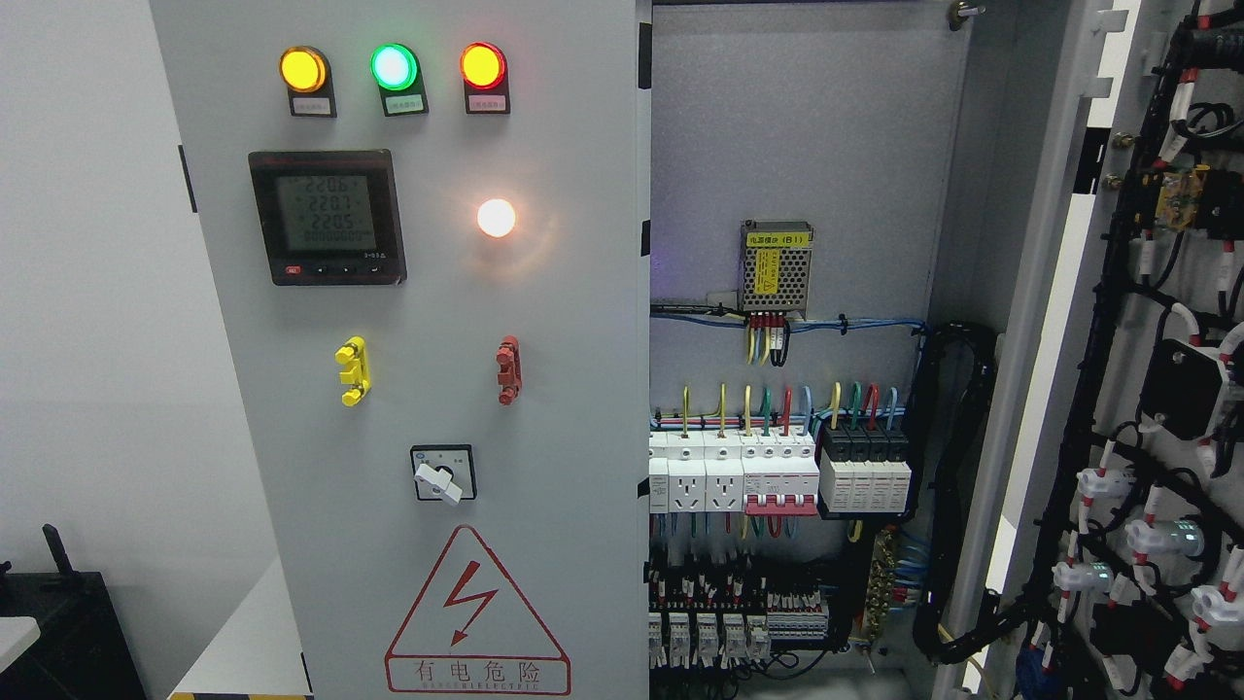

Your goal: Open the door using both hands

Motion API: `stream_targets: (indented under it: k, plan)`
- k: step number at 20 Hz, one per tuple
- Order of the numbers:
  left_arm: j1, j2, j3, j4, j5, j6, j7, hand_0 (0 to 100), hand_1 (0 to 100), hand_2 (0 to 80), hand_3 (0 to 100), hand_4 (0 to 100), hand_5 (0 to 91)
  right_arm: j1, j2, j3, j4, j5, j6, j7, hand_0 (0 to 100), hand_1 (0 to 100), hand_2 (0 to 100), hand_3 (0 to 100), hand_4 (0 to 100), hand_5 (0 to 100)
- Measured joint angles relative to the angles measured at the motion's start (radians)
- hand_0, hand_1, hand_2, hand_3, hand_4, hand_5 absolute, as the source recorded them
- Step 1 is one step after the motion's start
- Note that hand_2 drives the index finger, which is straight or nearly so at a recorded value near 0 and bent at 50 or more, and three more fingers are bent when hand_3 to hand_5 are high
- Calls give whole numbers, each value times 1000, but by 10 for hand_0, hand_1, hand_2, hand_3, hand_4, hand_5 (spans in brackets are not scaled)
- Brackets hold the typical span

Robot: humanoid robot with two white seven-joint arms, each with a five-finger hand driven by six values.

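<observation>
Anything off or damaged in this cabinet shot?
Nothing looks damaged. The right door stands swung open, baring its back-side wiring and the breakers inside; the left door is shut, with its lamps lit and its meter showing readings. Wiring looks tidy. No robot hand is in view.

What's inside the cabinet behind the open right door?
A mesh power supply, a breaker row, terminals and wiring. The closed left door hides the rest.

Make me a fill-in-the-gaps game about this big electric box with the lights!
1. The middle lamp in the top row glows ____.
2. The right door stands ____.
3. The warning triangle has a red ____ bolt.
4. The handle left of the red handle is ____.

Missing words: green; open; lightning; yellow
</observation>
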Motion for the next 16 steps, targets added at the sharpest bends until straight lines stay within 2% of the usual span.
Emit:
stream_targets:
  k: [8, 16]
  plan:
    - [62, -183, 0, 291, -102, -57, 5, 0, 0, 0, 0, 43, 0, 0, 0, 0, 0, 0, 0, 0, 0, 0, 0, 0, 0, 0]
    - [4, -439, 6, 677, -221, -143, 5, 0, 0, 0, 0, 43, 0, 0, 0, 0, 0, 0, 0, 0, 0, 0, 0, 0, 0, 0]
